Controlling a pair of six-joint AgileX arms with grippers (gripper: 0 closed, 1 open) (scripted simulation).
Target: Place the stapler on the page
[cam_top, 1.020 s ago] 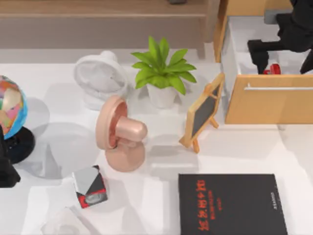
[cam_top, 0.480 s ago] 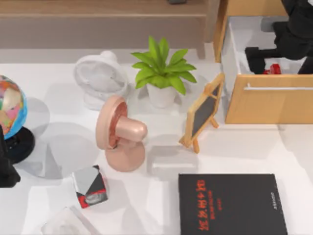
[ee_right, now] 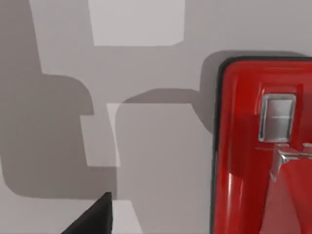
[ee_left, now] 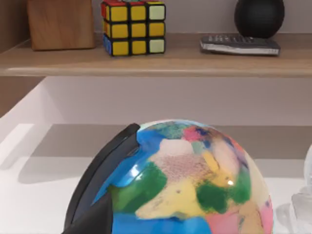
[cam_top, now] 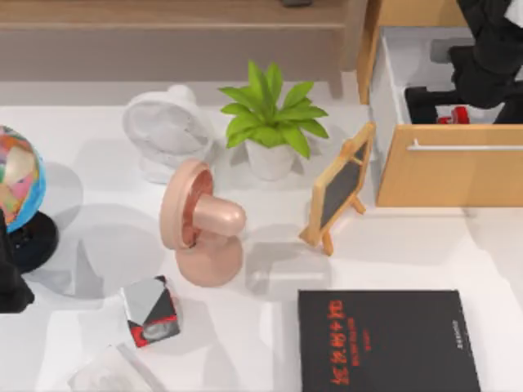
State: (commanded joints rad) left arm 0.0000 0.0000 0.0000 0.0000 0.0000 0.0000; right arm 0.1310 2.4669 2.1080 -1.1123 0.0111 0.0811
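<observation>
The right arm (cam_top: 490, 57) is covering most of the stapler (cam_top: 454, 117) inside the open drawer (cam_top: 392, 98), leaving just a sliver of red showing. The close wrist view is cropping the stapler (ee_right: 263, 151) at its edge. The page (cam_top: 388, 343) is running off the bottom of the top view, its small pale print too tiny to read. The globe (cam_top: 18, 175) is getting cut by the left edge.

The white table (cam_top: 409, 253) carries the page (cam_top: 384, 339) at its front right; two fans (cam_top: 200, 224), a potted plant (cam_top: 270, 122), a chalkboard (cam_top: 339, 188), a globe (cam_top: 18, 180) and a cube (cam_top: 151, 310) stand on it. The stapler (cam_top: 454, 114) lies in the open drawer (cam_top: 449, 175).
</observation>
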